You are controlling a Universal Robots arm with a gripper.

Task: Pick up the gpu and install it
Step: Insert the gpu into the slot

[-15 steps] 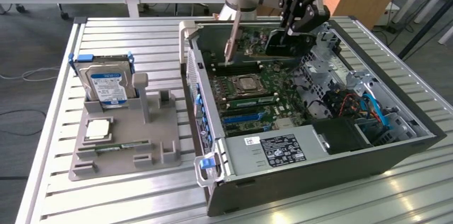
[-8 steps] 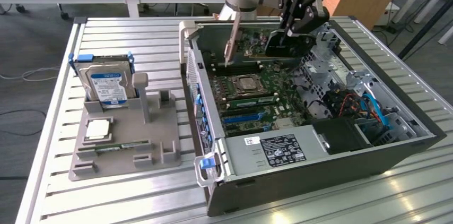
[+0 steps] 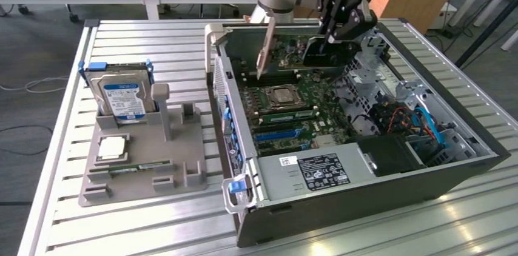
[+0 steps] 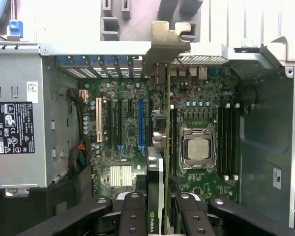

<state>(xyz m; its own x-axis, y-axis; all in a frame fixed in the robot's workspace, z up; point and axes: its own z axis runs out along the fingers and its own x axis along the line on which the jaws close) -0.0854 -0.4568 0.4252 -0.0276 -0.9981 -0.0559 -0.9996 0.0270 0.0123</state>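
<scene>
My gripper (image 3: 330, 39) is shut on the gpu (image 3: 324, 56), a thin dark card with a silver bracket at one end. It hangs edge-down well above the motherboard (image 3: 299, 116) of the open computer case (image 3: 364, 201), over the case's far end. In the wrist view the gpu (image 4: 160, 147) shows edge-on between my black fingers (image 4: 132, 216). Its bracket reaches toward the case's rear wall. The card sits between the blue expansion slot (image 4: 141, 123) and the processor socket (image 4: 196, 147).
A grey parts stand (image 3: 145, 159) at the exterior view's left holds a silver hard drive (image 3: 121, 95), a processor chip (image 3: 111, 147) and a green RAM stick (image 3: 133, 168). The power supply (image 3: 316, 171) fills the case's near end. Drive cages and cables (image 3: 404, 116) line its right side.
</scene>
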